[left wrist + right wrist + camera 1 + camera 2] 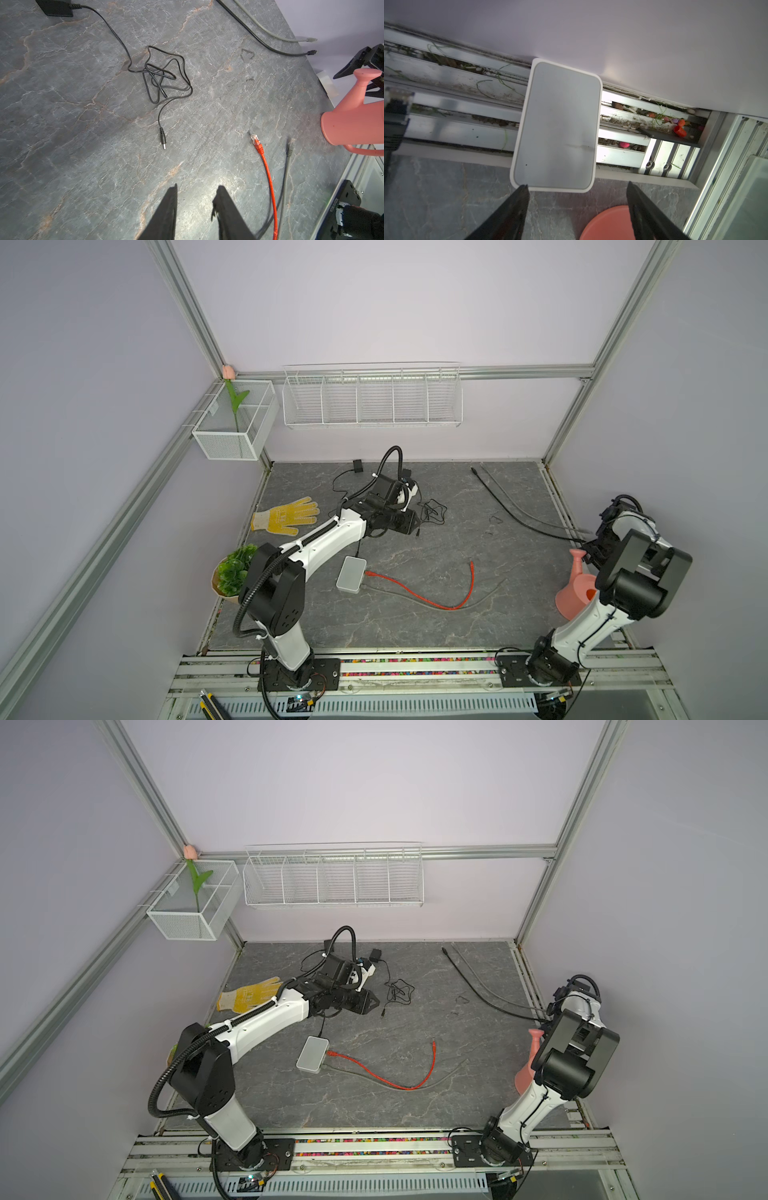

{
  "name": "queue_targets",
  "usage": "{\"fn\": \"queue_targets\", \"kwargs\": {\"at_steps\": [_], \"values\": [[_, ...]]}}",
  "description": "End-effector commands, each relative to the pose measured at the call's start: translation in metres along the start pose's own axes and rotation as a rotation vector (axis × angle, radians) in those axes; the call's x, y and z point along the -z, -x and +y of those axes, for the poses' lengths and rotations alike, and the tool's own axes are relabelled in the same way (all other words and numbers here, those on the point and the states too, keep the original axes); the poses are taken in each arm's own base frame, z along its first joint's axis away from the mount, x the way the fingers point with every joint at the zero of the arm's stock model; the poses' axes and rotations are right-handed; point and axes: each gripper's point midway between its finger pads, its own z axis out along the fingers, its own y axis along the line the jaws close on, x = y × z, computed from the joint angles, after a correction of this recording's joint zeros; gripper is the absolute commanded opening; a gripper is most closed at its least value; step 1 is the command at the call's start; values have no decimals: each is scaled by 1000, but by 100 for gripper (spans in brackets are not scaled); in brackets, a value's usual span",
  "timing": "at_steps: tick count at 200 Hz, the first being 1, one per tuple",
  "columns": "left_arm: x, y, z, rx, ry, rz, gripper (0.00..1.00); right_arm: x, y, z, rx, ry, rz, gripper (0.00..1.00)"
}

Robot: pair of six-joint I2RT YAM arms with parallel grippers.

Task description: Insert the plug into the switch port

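Note:
The white switch (351, 573) (312, 1053) lies flat on the table, left of the middle. A red cable (415, 591) runs into its side, and the cable's free plug (471, 563) (256, 142) lies loose on the table. A thin black cord ends in a barrel plug (163, 141) (417, 534). Just short of that barrel plug hovers my left gripper (198, 186) (411, 524), open and holding nothing. My right gripper (577, 185) is open and wide at the right table edge, in front of a second white box (556, 124) of the same look.
A pink watering can (575, 593) (353, 116) stands beside the right arm. A yellow glove (286, 516) and a green plant (235, 572) sit at the left edge. Black and grey cables (519, 514) cross the back right. Wire baskets (372, 398) hang on the back wall.

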Motion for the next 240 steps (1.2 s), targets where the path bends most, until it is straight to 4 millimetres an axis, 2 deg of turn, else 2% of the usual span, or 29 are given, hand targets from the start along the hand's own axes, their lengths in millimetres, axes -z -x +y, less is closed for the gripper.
{"fn": "queue_targets", "kwargs": {"at_steps": [1, 33, 54, 80, 103, 149, 214, 240], "values": [[5, 10, -2, -24, 12, -14, 33, 7, 10, -7, -36, -23, -58, 76], [6, 10, -3, -22, 17, -13, 33, 9, 12, -7, -27, -35, -83, 69], [9, 12, -2, -25, 25, -19, 33, 9, 10, 1, -10, 15, -83, 64], [9, 14, -2, -25, 29, -19, 33, 10, 2, 3, -9, 67, -76, 67], [11, 15, -2, -28, 34, -18, 33, 13, -12, -5, -31, 85, -71, 70], [14, 14, -1, -33, 44, -19, 33, 32, -26, -15, -60, 156, -104, 75], [16, 15, 1, -40, 57, -21, 33, 45, -67, -18, -64, 285, -96, 76], [19, 18, -1, -40, 55, -28, 33, 55, -67, -18, -67, 309, -120, 78]]}}
